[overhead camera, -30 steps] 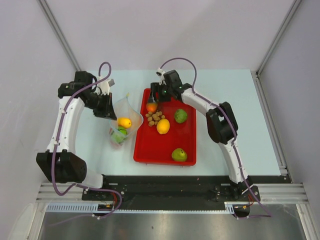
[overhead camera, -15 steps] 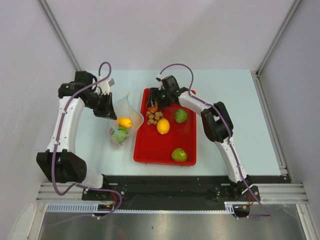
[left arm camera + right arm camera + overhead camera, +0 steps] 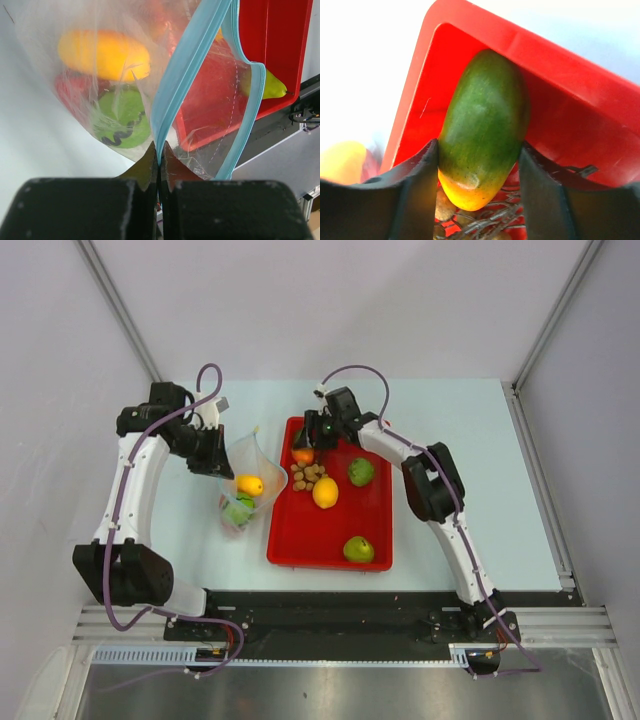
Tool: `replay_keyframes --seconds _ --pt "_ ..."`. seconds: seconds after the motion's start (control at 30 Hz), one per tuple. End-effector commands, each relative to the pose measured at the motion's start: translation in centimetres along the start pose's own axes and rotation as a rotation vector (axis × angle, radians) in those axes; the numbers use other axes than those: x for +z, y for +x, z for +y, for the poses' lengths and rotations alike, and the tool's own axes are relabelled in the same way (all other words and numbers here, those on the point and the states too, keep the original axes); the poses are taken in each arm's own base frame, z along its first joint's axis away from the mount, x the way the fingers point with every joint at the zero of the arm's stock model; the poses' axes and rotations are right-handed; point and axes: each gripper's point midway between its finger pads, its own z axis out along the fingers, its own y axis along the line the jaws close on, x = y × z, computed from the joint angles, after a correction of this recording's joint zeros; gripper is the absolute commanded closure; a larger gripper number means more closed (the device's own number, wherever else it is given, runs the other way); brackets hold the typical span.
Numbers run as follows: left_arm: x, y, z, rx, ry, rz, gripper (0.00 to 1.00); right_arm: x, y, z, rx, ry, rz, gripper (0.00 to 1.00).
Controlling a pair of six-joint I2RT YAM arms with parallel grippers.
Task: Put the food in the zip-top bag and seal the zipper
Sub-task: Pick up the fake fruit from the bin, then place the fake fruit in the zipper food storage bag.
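Left gripper [image 3: 159, 160]: jaws pinched together on the zipper [image 3: 192, 70]; only the blue strip sits between the tips; in the top view it is at the bag's far-left edge.
Zipper: unsealed; the two blue strips part just past the grip and bow wide apart toward the tray side.
Zip-top bag [image 3: 243, 472]: on the table [image 3: 450, 440] just left of the tray [image 3: 310, 535]; mouth open; clear film crumpled.
Inside the bag: a yellow-orange fruit [image 3: 105, 54]; a green round fruit [image 3: 122, 117] under it in the wrist view; a red piece [image 3: 72, 90] beside the green one; all seen through the film.
Right gripper [image 3: 479, 152]: fingers pressed against both sides of a mango [image 3: 485, 115]; closed partway, as far as the fruit allows.
Mango: green above, orange-yellow at the lower tip; at the tray's far-left corner; cannot tell whether it is clear of the tray floor.
Tray contents: nuts [image 3: 308, 475] clustered just nearer than the mango; lemon [image 3: 326, 492] just beside the nuts; far green fruit [image 3: 361, 472] to the right of them; near green fruit [image 3: 358, 549] by the near-right corner, well apart from the rest.
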Motion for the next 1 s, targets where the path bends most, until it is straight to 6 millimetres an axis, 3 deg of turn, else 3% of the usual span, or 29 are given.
replay_keyframes --seconds 0.0,0.1,0.17,0.33,0.4,0.43,0.47,0.57,0.6,0.63,0.67,0.7,0.73,0.8,0.83,0.97 --pt "-0.3 -0.4 -0.1 0.002 0.000 -0.033 0.98 -2.8 -4.1 2.9 -0.027 -0.083 -0.092 0.57" --pt "-0.3 -0.5 -0.2 0.003 0.006 -0.032 0.97 -4.7 -5.2 3.0 -0.025 -0.084 -0.111 0.68" --pt "-0.2 -0.4 -0.3 0.002 0.013 -0.029 0.97 -7.1 -6.8 4.2 -0.023 -0.109 -0.146 0.74" --pt "0.0 -0.3 -0.4 -0.008 0.028 -0.024 0.97 -11.3 -7.5 6.5 -0.012 -0.165 -0.164 0.78" --pt "0.1 -0.4 -0.4 -0.010 0.029 -0.027 0.97 -13.7 -8.3 8.3 -0.025 -0.202 -0.190 0.78" --pt "0.1 -0.4 -0.5 -0.013 0.032 -0.025 0.98 -14.0 -7.6 8.3 -0.020 -0.206 -0.180 0.78" --pt "0.1 -0.5 -0.6 -0.014 0.040 -0.027 0.98 -16.3 -8.8 10.2 -0.048 -0.246 -0.229 0.78" --pt "0.2 -0.6 -0.9 -0.018 0.056 -0.029 0.98 -18.5 -8.3 12.5 -0.098 -0.310 -0.273 0.78" --pt "0.2 -0.6 -1.0 -0.020 0.060 -0.028 0.98 -20.7 -8.8 14.4 -0.140 -0.343 -0.317 0.77" --pt "0.1 -0.6 -1.0 -0.018 0.063 -0.028 0.98 -21.6 -8.7 16.5 -0.210 -0.389 -0.356 0.76" --pt "0.2 -0.6 -1.1 -0.020 0.070 -0.028 0.98 -21.6 -7.6 16.9 -0.235 -0.402 -0.358 0.76" --pt "0.2 -0.7 -1.1 -0.022 0.072 -0.028 0.98 -23.5 -7.4 18.9 -0.292 -0.441 -0.396 0.76" --pt "0.2 -0.7 -1.2 -0.023 0.075 -0.029 0.98 -23.8 -6.4 20.9 -0.347 -0.485 -0.413 0.76" --pt "0.2 -0.8 -1.4 -0.023 0.085 -0.029 0.98 -24.0 -4.6 22.5 -0.440 -0.504 -0.414 0.75" --pt "0.1 -0.8 -1.4 -0.024 0.087 -0.030 0.98 -24.1 -3.3 24.2 -0.476 -0.534 -0.400 0.75" --pt "-0.1 -1.0 -1.6 -0.021 0.093 -0.038 0.98 -22.9 -0.5 26.3 -0.551 -0.555 -0.367 0.73"
